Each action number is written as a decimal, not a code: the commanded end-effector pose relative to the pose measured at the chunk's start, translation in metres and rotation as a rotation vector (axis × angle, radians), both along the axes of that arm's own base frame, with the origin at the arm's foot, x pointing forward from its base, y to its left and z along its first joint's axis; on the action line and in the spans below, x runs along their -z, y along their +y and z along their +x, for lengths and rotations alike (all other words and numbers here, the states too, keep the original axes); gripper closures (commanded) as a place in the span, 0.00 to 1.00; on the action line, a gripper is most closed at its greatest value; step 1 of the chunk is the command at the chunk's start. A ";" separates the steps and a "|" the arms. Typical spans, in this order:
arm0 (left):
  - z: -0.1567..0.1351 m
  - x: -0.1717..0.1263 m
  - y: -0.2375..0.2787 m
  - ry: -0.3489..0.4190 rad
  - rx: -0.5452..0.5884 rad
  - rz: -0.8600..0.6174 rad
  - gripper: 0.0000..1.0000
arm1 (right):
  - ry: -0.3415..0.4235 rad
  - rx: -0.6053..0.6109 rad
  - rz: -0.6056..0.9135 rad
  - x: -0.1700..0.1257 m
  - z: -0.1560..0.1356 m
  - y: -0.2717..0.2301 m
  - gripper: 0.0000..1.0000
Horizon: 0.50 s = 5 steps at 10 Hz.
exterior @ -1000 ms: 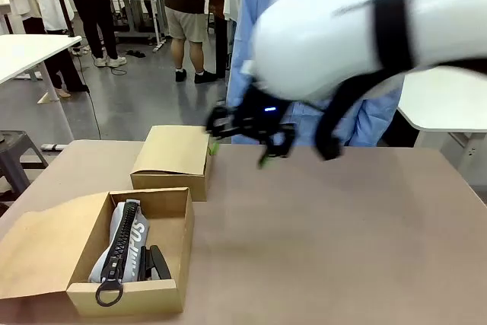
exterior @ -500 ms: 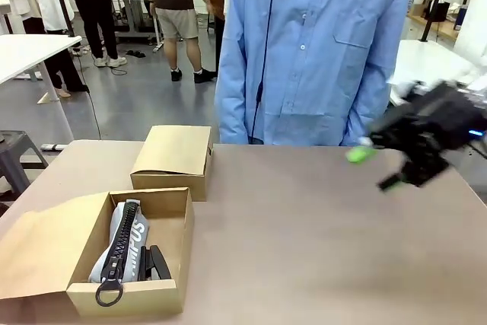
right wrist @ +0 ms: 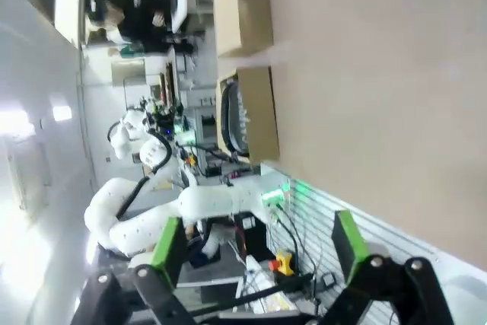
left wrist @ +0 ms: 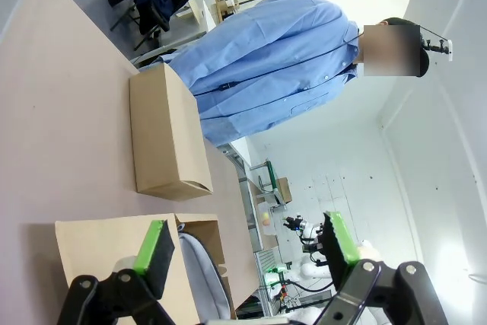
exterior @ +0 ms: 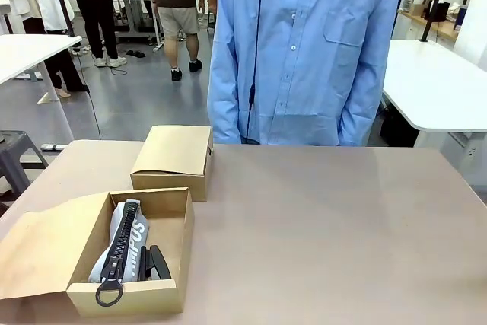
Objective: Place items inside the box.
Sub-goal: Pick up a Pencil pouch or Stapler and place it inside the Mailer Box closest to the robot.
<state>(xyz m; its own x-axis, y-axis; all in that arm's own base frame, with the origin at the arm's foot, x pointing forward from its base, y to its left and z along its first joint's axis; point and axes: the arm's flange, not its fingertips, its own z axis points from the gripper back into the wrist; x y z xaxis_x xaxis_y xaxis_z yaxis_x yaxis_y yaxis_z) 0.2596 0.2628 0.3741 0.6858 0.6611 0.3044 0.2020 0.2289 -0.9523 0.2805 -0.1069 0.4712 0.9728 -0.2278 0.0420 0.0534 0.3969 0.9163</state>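
The open cardboard box (exterior: 185, 226) stands at the table's front left with its flap folded out. Inside it lies a grey pencil pouch (exterior: 122, 243) with a black zip and ring pull, and a black stapler (exterior: 156, 262) rests beside it. In the left wrist view my left gripper (left wrist: 247, 247) is open in the air with nothing between its green pads; beyond it are the box flap (left wrist: 99, 240) and the pouch (left wrist: 202, 272). My right gripper (right wrist: 257, 243) is also open and empty, well away from the open box (right wrist: 259, 112).
A closed cardboard box (exterior: 173, 159) sits behind the open one; it also shows from the wrists (left wrist: 167, 135) (right wrist: 243, 5). A person in a blue shirt (exterior: 304, 51) stands at the far edge. Bare tabletop (exterior: 327, 234) spreads across the middle and right.
My right arm swung from over the table's middle to the right and out of the front view. The boxes and what lies in them have not moved.
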 end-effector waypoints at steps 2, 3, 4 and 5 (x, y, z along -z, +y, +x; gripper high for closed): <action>0.001 -0.001 -0.002 -0.030 -0.005 -0.001 0.00 | 0.015 -0.065 -0.022 -0.012 0.003 0.027 0.00; 0.001 -0.001 -0.002 -0.030 -0.005 -0.001 0.00 | 0.015 -0.065 -0.022 -0.012 0.003 0.027 0.00; 0.001 -0.001 -0.002 -0.030 -0.005 -0.001 0.00 | 0.015 -0.065 -0.022 -0.012 0.003 0.027 0.00; 0.001 -0.001 -0.002 -0.030 -0.005 -0.001 0.00 | 0.015 -0.065 -0.022 -0.012 0.003 0.027 0.00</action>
<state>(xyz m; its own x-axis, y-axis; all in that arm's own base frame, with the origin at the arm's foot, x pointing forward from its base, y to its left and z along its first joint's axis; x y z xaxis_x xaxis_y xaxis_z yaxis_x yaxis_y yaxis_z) 0.2596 0.2628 0.3741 0.6860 0.6609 0.3043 0.2019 0.2288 -0.9523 0.2853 -0.0758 0.4773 0.9887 -0.1455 0.0349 0.0332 0.4409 0.8969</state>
